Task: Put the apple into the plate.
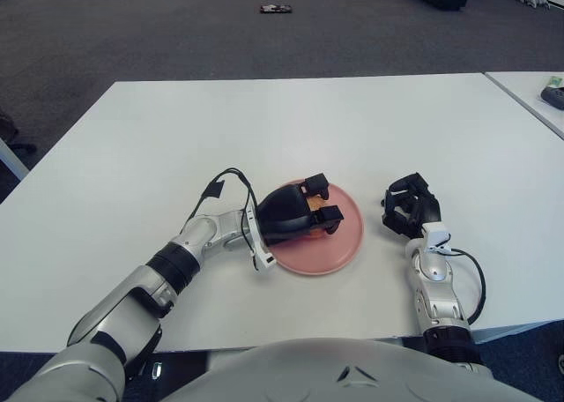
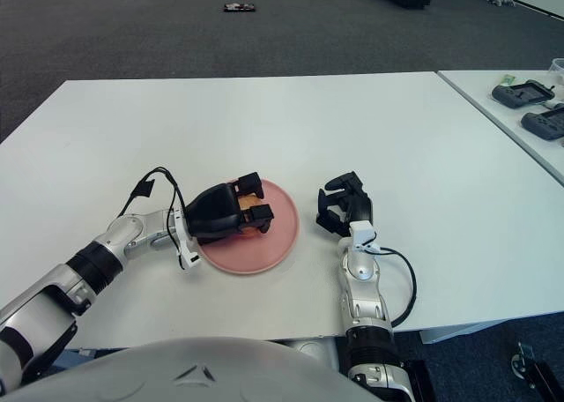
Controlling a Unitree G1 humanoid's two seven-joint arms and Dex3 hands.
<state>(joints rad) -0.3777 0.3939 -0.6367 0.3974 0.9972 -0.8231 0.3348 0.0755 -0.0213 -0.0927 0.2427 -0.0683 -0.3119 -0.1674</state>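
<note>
The pink plate lies on the white table, near its front edge. My left hand reaches in from the left and sits low over the plate's left half. Its black fingers are curled around the apple. Only orange slivers of the apple show between and below the fingers; the palm hides the rest. I cannot tell whether the apple touches the plate. My right hand shows to the right of the plate with its fingers loosely bent and nothing in them.
A second table at the far right carries dark devices. A small dark object lies on the carpet beyond the table. A black cable loops beside my right forearm.
</note>
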